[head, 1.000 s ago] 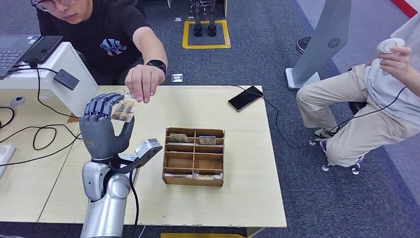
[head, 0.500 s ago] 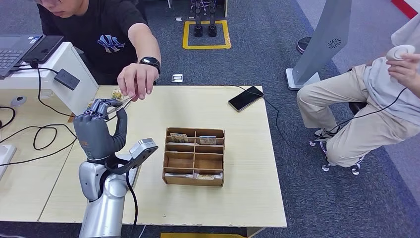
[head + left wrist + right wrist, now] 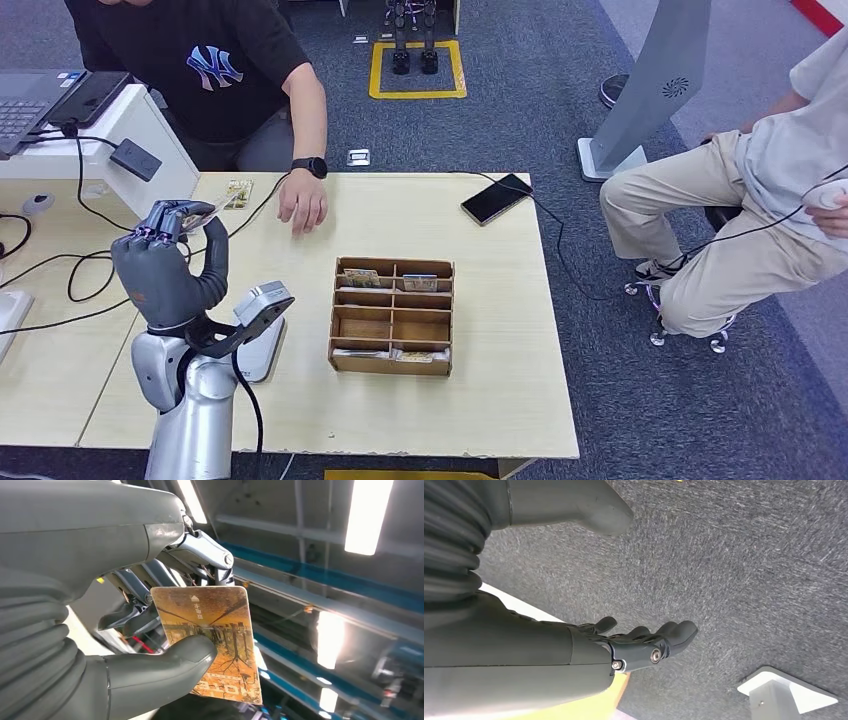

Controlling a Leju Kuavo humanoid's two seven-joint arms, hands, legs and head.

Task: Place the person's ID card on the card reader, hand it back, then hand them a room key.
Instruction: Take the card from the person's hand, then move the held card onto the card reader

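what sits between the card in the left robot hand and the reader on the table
Nothing visible. The left robot hand holds the orange printed card above the table; the grey flat card reader lies just beside its wrist, partly hidden by the arm.

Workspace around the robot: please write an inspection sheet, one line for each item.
Surface: pale wooden table, a person's hand resting on it.
Job's things: card pinched in the left hand; grey card reader on the table beside the left arm.
Clutter: wooden divided box holding cards in some compartments; black phone; a second card near the far edge.
Hands: left raised, holding the card; right hand hanging over the carpet, holding nothing.
Cables: black cable on the side desk; another runs to the phone.
Surroundings: seated person at right; laptop.
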